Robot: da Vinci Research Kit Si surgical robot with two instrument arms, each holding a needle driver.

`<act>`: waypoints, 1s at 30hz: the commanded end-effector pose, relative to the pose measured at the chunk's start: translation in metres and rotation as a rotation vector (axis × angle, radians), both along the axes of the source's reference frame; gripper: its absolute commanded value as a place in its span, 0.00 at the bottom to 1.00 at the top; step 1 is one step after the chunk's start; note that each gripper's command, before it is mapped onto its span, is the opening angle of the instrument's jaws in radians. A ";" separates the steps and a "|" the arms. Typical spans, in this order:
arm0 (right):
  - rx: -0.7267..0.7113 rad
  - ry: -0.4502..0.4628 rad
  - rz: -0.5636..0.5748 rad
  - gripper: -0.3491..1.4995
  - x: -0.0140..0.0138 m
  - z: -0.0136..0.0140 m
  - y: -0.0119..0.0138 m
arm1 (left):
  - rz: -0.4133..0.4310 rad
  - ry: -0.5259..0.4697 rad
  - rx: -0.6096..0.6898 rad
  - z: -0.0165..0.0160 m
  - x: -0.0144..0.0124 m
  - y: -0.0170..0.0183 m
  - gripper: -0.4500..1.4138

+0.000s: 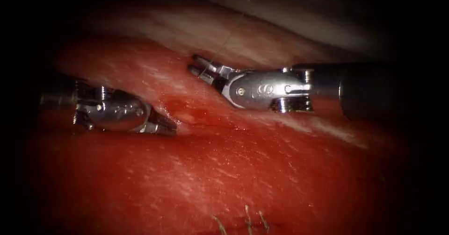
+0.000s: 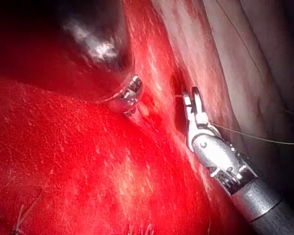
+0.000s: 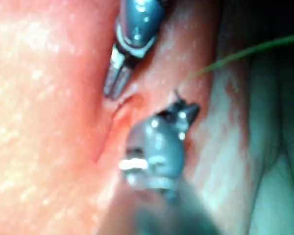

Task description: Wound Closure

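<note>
A: Where is the cut?

B: The cut (image 1: 187,116) is a short wet slit in the middle of the tissue (image 1: 262,169), running down and to the right between the two tools. A little red fluid (image 1: 199,112) pools at it. In the right wrist view it shows as a thin curved line (image 3: 115,127).

A: And the needle?

B: I cannot make out a needle. What I can see is thread (image 1: 234,29), a fine line climbing away from the right tool's tip over the pale far edge of the tissue. In the left wrist view the thread (image 2: 255,137) runs from that tool's jaws off to the side.

A: What does the right tool hold?

B: The right tool (image 1: 199,67) lies just right of the cut, above its upper end. Its jaws stand narrowly apart at the tips, and the thread passes at them. Whether they truly pinch the thread, I cannot tell.

A: The left tool?

B: The left tool (image 1: 167,125) sits left of the cut, its tip almost touching the edge. Its jaws are drawn together with nothing visible between them. In the right wrist view, the left tool (image 3: 115,85) points down at the tissue just beside the slit.

A: Anything else?

B: Three short cut ends (image 1: 248,218) of thread stick up from the near edge of the tissue, well apart from both tools.
</note>
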State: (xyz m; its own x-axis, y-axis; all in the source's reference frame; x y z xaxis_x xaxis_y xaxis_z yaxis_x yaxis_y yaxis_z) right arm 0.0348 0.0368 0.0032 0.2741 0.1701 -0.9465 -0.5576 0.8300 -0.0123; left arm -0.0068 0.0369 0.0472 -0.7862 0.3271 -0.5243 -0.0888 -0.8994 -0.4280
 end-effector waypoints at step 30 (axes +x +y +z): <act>0.411 0.132 0.238 0.00 0.0008 -0.0009 0.0033 | 0.001 -0.001 0.002 0.0005 -0.0004 -0.0006 0.12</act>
State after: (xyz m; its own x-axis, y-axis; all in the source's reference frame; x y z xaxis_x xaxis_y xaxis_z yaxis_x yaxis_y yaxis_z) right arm 0.0346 0.0397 0.0022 0.0680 0.5838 -0.8090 -0.7064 0.6008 0.3742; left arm -0.0068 0.0369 0.0471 -0.7862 0.3266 -0.5246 -0.0880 -0.8994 -0.4281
